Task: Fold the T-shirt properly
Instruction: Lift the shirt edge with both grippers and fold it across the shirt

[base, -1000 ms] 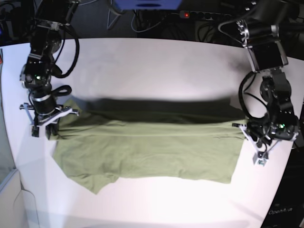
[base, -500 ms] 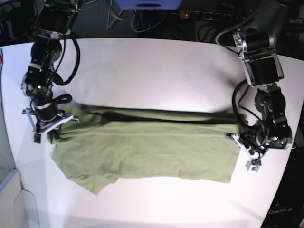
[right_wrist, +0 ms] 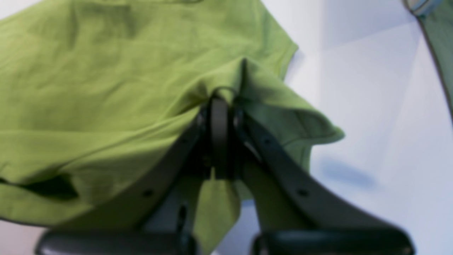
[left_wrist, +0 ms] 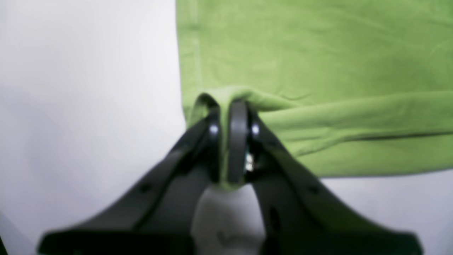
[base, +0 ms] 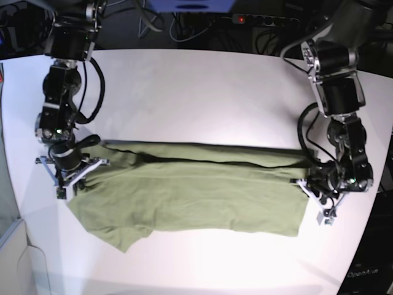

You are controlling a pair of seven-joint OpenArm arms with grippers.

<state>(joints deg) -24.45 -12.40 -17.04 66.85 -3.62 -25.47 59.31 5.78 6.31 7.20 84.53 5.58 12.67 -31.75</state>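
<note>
The olive-green T-shirt [base: 190, 193] lies across the white table [base: 202, 92], folded lengthwise, with a sleeve sticking out at the front left. At the shirt's right end in the base view, my left gripper [base: 316, 195] is shut on the cloth. The left wrist view shows its fingertips [left_wrist: 231, 106] pinching a bunched edge of the T-shirt [left_wrist: 318, 53] a hand's width above the tabletop. My right gripper [base: 70, 172] is at the shirt's left end, shut on cloth too. In the right wrist view, the T-shirt [right_wrist: 106, 88] drapes over the gripper [right_wrist: 221, 99].
A power strip [base: 245, 18] with a red light and loose cables lies behind the table's far edge. The table's curved edges run close to both arms, at the left and at the right. Bare white tabletop surrounds the shirt.
Both grippers have come down and toward the front with the shirt's long edge. The lifted fold is lower and its wide shadow has shrunk, but its edge is still held up above the table.
</note>
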